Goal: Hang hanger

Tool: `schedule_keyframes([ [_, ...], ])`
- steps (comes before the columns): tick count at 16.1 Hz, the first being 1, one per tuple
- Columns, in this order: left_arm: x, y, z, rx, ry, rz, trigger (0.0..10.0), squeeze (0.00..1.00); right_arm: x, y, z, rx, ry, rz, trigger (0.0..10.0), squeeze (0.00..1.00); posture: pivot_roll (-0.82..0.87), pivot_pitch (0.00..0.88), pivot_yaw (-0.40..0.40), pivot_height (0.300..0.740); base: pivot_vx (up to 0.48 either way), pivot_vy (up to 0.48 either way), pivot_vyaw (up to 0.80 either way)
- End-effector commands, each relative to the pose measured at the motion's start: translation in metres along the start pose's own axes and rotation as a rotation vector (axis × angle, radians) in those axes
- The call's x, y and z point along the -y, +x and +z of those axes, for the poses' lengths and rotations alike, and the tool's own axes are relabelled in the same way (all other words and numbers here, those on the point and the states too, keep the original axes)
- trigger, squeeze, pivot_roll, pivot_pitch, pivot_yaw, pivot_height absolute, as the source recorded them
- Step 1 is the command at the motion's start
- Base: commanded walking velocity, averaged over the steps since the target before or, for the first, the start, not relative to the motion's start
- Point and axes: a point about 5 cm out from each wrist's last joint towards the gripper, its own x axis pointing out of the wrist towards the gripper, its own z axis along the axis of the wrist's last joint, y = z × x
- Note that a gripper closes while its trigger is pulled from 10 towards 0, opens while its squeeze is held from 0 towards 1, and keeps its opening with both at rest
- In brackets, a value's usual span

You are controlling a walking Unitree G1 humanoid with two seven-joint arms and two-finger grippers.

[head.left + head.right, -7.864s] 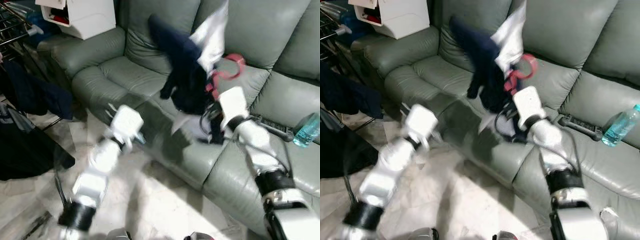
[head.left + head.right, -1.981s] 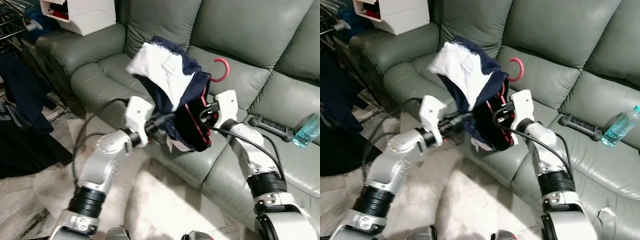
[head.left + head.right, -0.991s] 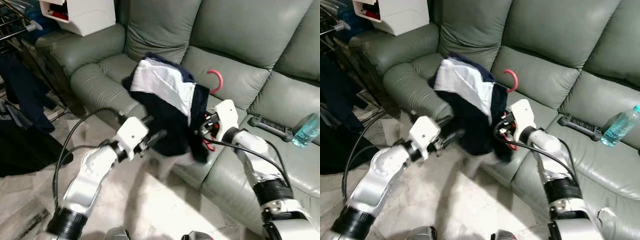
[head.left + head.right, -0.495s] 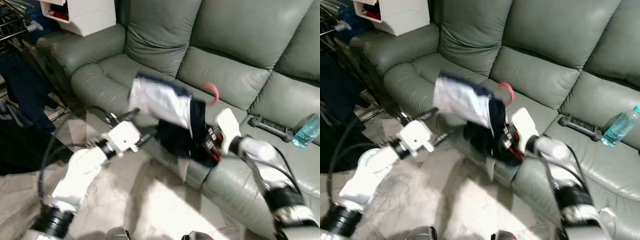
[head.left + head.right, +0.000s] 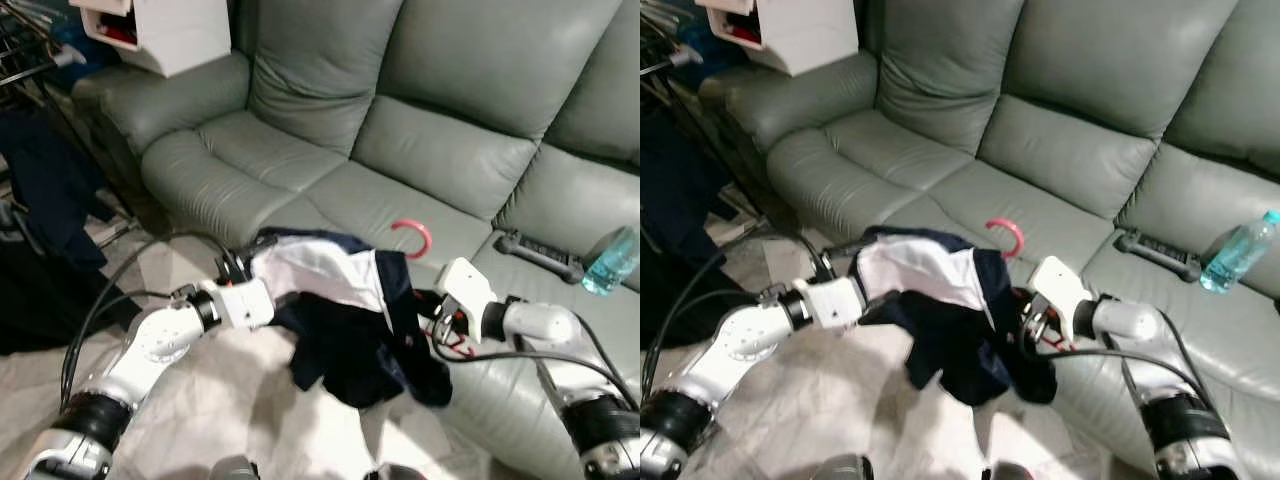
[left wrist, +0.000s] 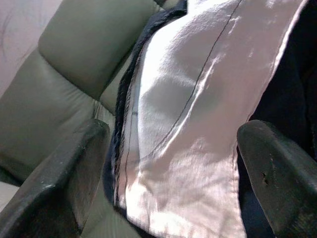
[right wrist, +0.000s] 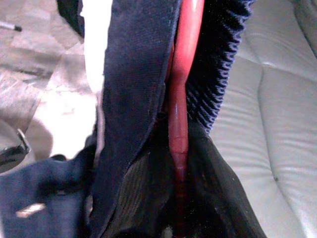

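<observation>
A grey-green sofa point(image 5: 430, 150) spans the scene. In front of its seat edge a navy and white garment point(image 5: 345, 310) hangs between the two arms, low over the pale floor point(image 5: 250, 420). The right gripper point(image 7: 176, 198) is clamped on the red hanger point(image 7: 179, 109) with cloth around it (its hook point(image 5: 412, 236) curls up above the seat). The left gripper point(image 6: 173, 163) has its fingers point(image 6: 64, 178) spread wide around the white panel. A bottle point(image 5: 607, 261) stands on the far right seat.

Navy-and-white garment point(image 5: 345, 320), red hanger point(image 5: 412, 236), grey-green sofa point(image 5: 440, 150), teal bottle point(image 5: 608, 260)
</observation>
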Motion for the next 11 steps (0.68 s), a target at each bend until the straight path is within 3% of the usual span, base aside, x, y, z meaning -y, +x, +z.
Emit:
schedule_keyframes([
  [1, -0.001, 0.0, -0.001, 0.005, 0.039, -0.024, 10.0, 1.0, 0.005, 0.001, 0.019, 0.045, -0.079, 0.014, 10.0, 0.0, -0.08, 0.015, 0.018, 0.74, 0.0, 0.0, 0.0],
  [5, -0.011, 0.011, -0.008, -0.018, 0.024, -0.021, 10.0, 1.0, 0.002, 0.003, 0.024, 0.014, -0.201, 0.081, 10.0, 0.0, -0.09, 0.013, 0.017, 0.74, 0.0, 0.0, 0.0],
  [7, -0.02, 0.018, -0.01, -0.016, 0.042, -0.016, 10.0, 0.0, 0.005, 0.002, 0.026, -0.003, -0.28, 0.088, 10.0, 0.0, -0.1, 0.013, 0.018, 0.74, 0.0, 0.0, 0.0],
  [10, -0.024, 0.024, -0.01, -0.014, 0.047, -0.066, 10.0, 0.0, 0.008, 0.003, 0.03, -0.007, -0.389, 0.083, 10.0, 0.0, -0.1, 0.015, 0.018, 0.74, 0.0, 0.0, 0.0],
  [11, -0.022, 0.026, -0.011, -0.014, 0.038, -0.11, 3.7, 0.0, 0.011, 0.005, 0.033, 0.001, -0.417, 0.065, 10.0, 0.0, -0.11, 0.019, 0.025, 0.74, 0.0, 0.0, 0.0],
])
